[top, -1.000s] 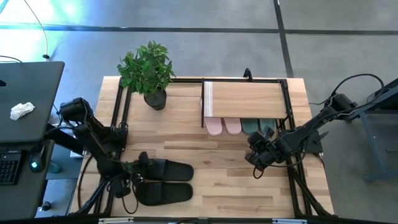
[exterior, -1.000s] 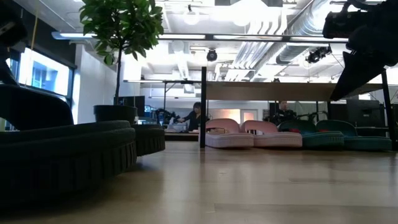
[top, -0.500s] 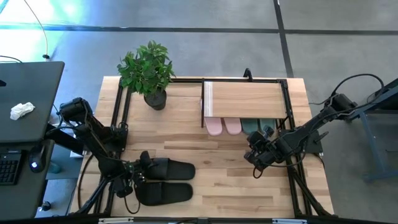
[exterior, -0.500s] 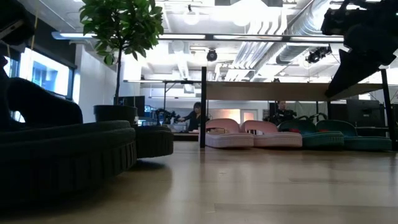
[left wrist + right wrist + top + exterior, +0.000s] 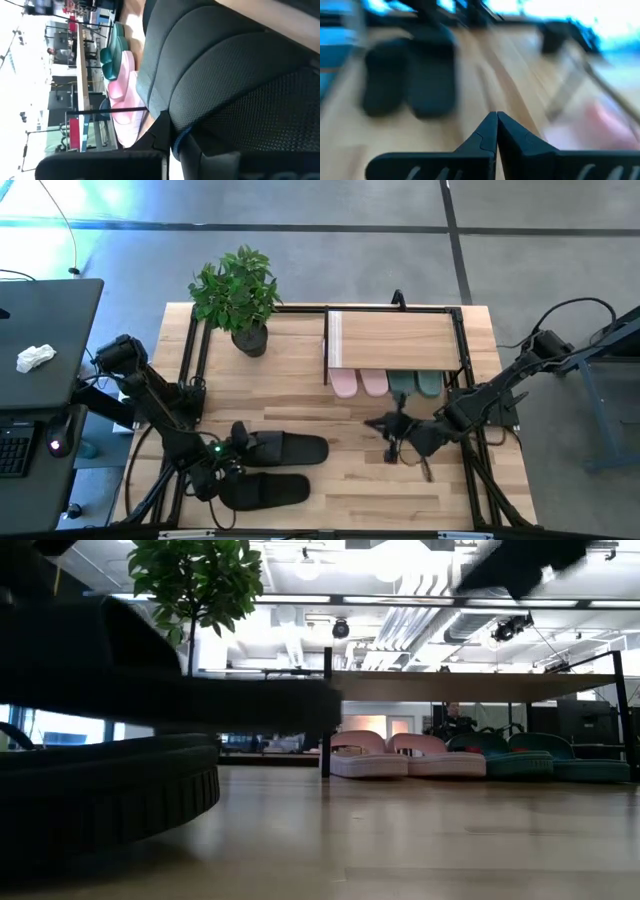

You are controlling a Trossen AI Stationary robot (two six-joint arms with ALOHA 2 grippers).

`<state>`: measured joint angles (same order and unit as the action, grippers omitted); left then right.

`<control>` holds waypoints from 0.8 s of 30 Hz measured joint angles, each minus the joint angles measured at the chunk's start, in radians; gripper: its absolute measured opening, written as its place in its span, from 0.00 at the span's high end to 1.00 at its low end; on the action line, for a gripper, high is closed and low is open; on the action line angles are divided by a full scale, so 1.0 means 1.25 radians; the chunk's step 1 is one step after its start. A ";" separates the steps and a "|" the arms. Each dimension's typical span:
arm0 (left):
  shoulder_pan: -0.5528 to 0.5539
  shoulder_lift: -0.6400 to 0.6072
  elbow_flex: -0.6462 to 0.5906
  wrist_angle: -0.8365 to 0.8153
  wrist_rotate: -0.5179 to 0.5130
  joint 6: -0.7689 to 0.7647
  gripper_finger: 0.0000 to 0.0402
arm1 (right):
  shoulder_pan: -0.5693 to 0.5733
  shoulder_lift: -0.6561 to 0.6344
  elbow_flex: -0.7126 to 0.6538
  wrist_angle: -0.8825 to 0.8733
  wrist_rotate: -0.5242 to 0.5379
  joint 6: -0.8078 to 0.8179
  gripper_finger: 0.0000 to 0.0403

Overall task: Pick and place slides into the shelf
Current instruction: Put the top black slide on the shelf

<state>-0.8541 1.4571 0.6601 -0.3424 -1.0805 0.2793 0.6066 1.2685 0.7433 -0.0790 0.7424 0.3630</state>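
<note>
- Toward 7 o'clock on the table, left gripper (image 5: pixel 232 452) clamped on one ribbed black rubber slide (image 5: pixel 290 449), lifted; its mate (image 5: pixel 265 490) lies flat.
- Under the light-wood plank shelf (image 5: pixel 395 338): pink slides (image 5: pixel 357 383), green slides (image 5: pixel 415 384).
- Right gripper (image 5: pixel 496 123) fingers pressed together, empty; wrist view alone shows it.

— Where on the surface (image 5: pixel 330 505) is the shelf (image 5: pixel 395 337)?
— At the far edge, right of centre, with a potted plant (image 5: pixel 238 297) to its left.

— And under the shelf?
— Four slides in a row: one pair (image 5: pixel 358 383) on the left, another pair (image 5: pixel 414 383) on the right, side by side.

— Near edge?
— On the left, two more slides: the front one (image 5: pixel 266 490) lying flat, the one behind it (image 5: pixel 290 449) gripped at its toe end in the left gripper (image 5: pixel 237 451).

— Right gripper (image 5: pixel 392 425)?
— Before the shelf, near the middle, well apart from the slides at the left.
</note>
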 joint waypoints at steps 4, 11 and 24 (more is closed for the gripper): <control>0.044 -0.008 0.055 0.002 0.034 0.069 0.99 | 0.019 0.000 0.000 0.166 -0.070 -0.269 1.00; 0.107 -0.016 0.147 -0.001 0.123 0.190 0.99 | 0.058 0.002 0.019 0.231 -0.107 -0.505 0.92; 0.147 -0.024 0.242 -0.005 0.170 0.261 1.00 | 0.150 0.324 0.343 -0.183 0.119 -0.685 0.58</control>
<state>-0.6705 1.4277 0.9628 -0.3490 -0.8674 0.6060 0.7946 1.6734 1.1722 -0.3080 0.8917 -0.4931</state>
